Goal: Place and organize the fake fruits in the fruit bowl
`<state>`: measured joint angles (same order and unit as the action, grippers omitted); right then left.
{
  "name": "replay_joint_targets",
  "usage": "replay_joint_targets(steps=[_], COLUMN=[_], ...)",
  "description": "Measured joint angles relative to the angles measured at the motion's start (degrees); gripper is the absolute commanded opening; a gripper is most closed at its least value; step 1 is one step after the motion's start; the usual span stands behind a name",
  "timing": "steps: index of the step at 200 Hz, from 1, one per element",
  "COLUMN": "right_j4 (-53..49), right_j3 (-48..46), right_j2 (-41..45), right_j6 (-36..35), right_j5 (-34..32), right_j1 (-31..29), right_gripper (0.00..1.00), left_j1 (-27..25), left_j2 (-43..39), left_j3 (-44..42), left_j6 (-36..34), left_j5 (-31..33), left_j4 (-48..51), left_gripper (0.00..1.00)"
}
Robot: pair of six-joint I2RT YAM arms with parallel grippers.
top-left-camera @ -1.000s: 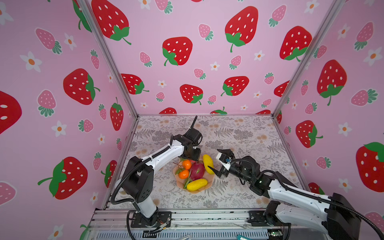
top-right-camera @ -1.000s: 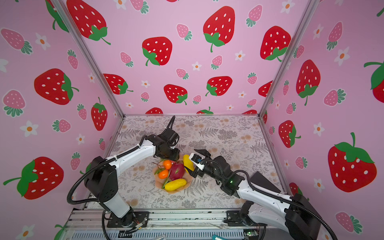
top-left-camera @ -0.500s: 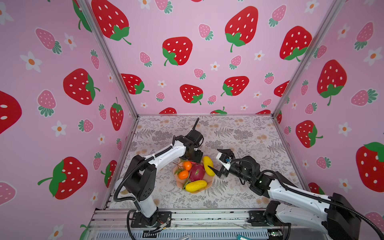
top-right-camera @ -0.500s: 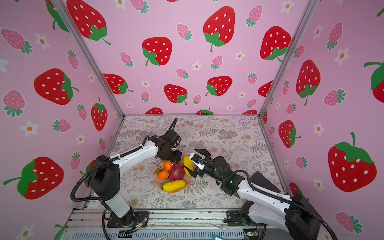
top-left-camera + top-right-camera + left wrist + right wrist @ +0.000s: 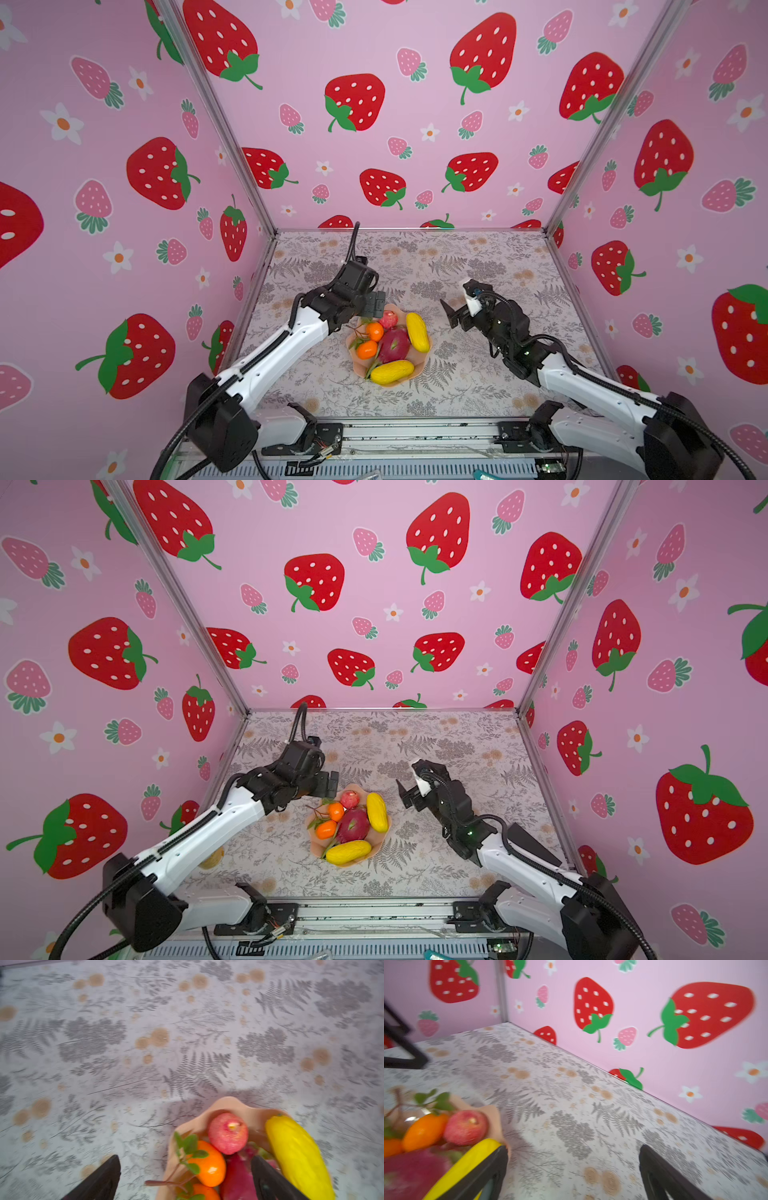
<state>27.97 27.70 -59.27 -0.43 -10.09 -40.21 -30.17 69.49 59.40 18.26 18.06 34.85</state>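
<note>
A pink strawberry-papered booth (image 5: 415, 62) encloses a fern-print tabletop (image 5: 478, 374); the left gripper (image 5: 375, 303), jaws wide and empty, hovers over the far-left rim of the fruit bowl (image 5: 357, 368), its arm stretched forward; just below lie the red-pink round fruit (image 5: 387, 319) and oranges (image 5: 374, 331), then the dragon fruit (image 5: 392, 345) and yellow fruits (image 5: 417, 332), all inside; the right gripper (image 5: 453, 316), likewise wide and empty, hangs raised, farther off on the bowl's right.

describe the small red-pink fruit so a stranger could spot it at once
On the fern-print tabletop sits a peach-pink scalloped fruit bowl. At its far edge, between an orange and a yellow oblong fruit, lies the red-pink apple: the only round, rosy piece.
</note>
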Motion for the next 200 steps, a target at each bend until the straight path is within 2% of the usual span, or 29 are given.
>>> replay_joint_targets(steps=[24, 40, 63, 80, 106, 131, 161, 178, 191, 200], right_j4=[0.5, 2.8, 10.5, 16.7, 28.5, 36.1, 44.2, 44.4, 44.4, 44.4], right_j3=[-3.6, -7.1, -13.8, -17.3, -18.1, -17.8, -17.4, -16.5, -15.5, -14.6], right_j2=[5.2, 6.3, 2.4, -3.1, -14.9, -22.1, -29.4, -30.6, -30.7, -30.7], right_j6=[3.8, 5.5, 6.3, 4.1, 0.9, -2.4, -2.0, -2.2, -2.2, -2.2], right_j5=[-5.8, -9.2, -12.4, -13.1, -12.7, -9.4, -4.0, -0.7, 1.2, 2.3], right_j1=[7.6, 13.5, 20.8, 22.5, 23.3, 25.0, 30.8, 32.2, 32.2, 32.4], right_gripper=[0.99, 0.99, 0.99, 0.99, 0.99, 0.99, 0.99, 0.99, 0.99, 0.99], left_j1=[5.0, 8.9, 13.0, 15.3, 20.0, 26.0, 34.6, 33.9, 31.5, 29.0], left_j2=[-12.2, -17.2, -16.4, -13.7, -10.0, -5.5, 7.1, 16.9, 19.1, 19.5], left_j3=[-14.2, -22.9, -30.9, -35.6, -42.2, -46.7, -45.6, -42.6, -40.3, -38.9], left_j6=[-0.6, -0.5, -1.3, -4.1, -7.9, -10.9, -10.3, -10.8, -12.0, -12.7], left_j5=[12.0, 16.7, 21.4, 22.4, 17.8, 8.9, -3.1, -6.8, -7.5, -5.8], left_j4=[-4.8, -9.6, -16.9, -27.0, -42.3, -59.9, -75.9, -82.7, -80.8, -80.9], left_gripper=[0.99, 0.99, 0.99, 0.99, 0.99, 0.99, 0.99, 0.99, 0.99, 0.99])
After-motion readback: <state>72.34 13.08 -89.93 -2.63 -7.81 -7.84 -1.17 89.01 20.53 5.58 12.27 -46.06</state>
